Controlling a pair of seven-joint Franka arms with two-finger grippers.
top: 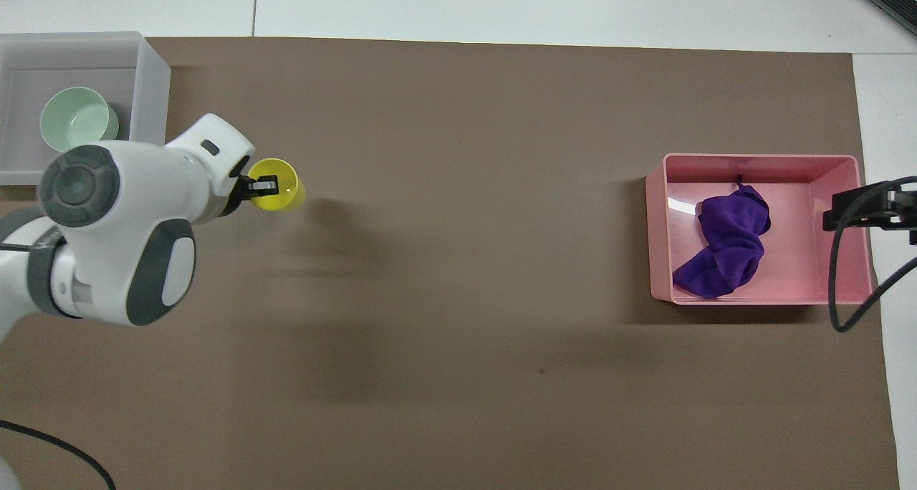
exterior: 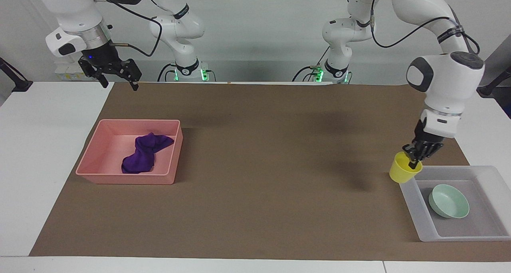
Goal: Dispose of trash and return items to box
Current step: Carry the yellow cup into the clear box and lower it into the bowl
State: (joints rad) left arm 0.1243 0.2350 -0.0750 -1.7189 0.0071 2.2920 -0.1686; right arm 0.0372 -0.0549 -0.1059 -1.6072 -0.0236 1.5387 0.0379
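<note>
your left tool (exterior: 415, 161) is clenched on the yellow cup's (exterior: 402, 172) rim, holding it in the air by the frosted box's (exterior: 411, 193) corner. the mint bowl (exterior: 448, 201) sits in that box. your right tool (exterior: 115, 75) waits released above the counter (exterior: 255, 209), near the pink tray (exterior: 123, 178) holding the purple cloth (exterior: 143, 153).
</note>
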